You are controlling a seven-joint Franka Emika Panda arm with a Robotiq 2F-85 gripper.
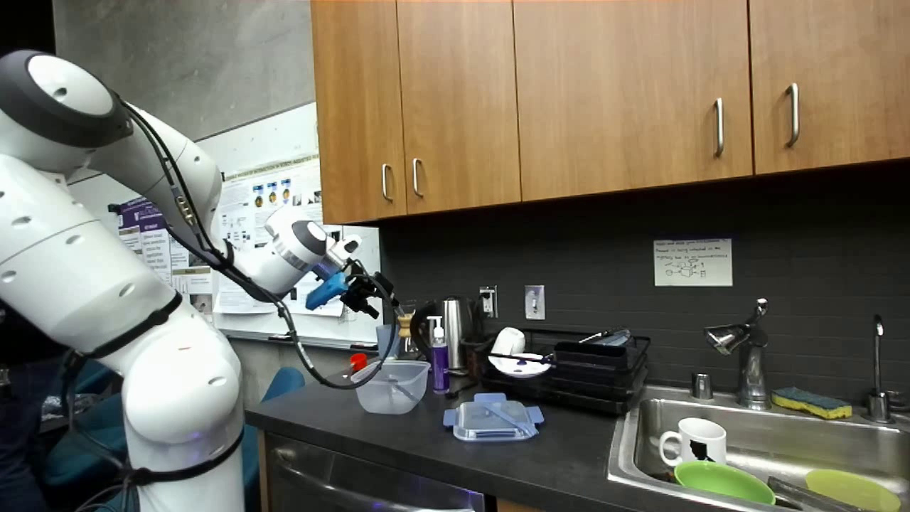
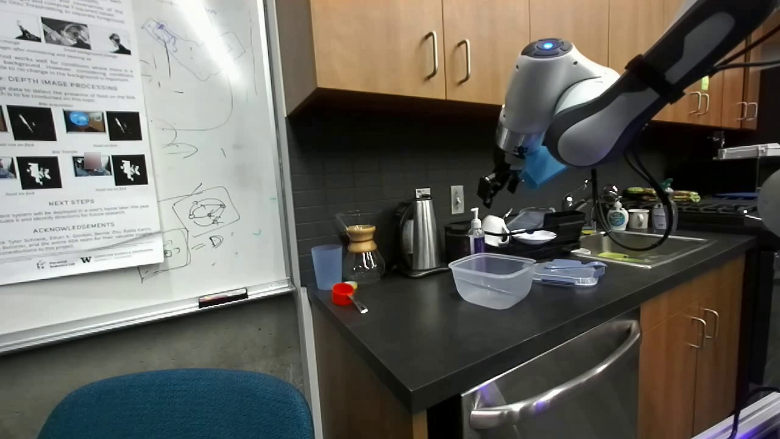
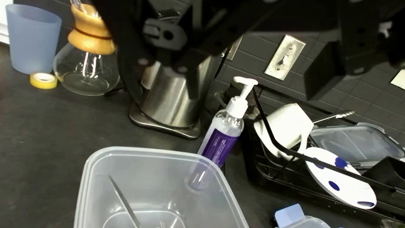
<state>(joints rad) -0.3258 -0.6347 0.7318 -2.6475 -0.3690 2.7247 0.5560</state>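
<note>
My gripper (image 3: 257,83) stands open, its two dark fingers (image 3: 324,71) far apart with nothing between them. In an exterior view the gripper (image 2: 498,190) hangs in the air above the counter, above the pump bottle. A clear plastic container (image 3: 139,151) sits below it on the counter, with a thin metal utensil (image 3: 125,200) leaning inside. Just behind the container stands the pump bottle (image 3: 221,142) with its purple label and white pump. The steel kettle (image 3: 171,101) is partly hidden by the left finger in the wrist view. My gripper touches none of these.
A black dish rack (image 1: 597,370) holds a white mug (image 3: 286,126) and a spotted dish (image 3: 343,180). A blue-clipped lid (image 1: 494,419) lies beside the container. Farther along are a glass carafe (image 2: 364,262), a blue cup (image 2: 327,267) and a red scoop (image 2: 342,294). Cabinets (image 1: 633,92) overhang the counter.
</note>
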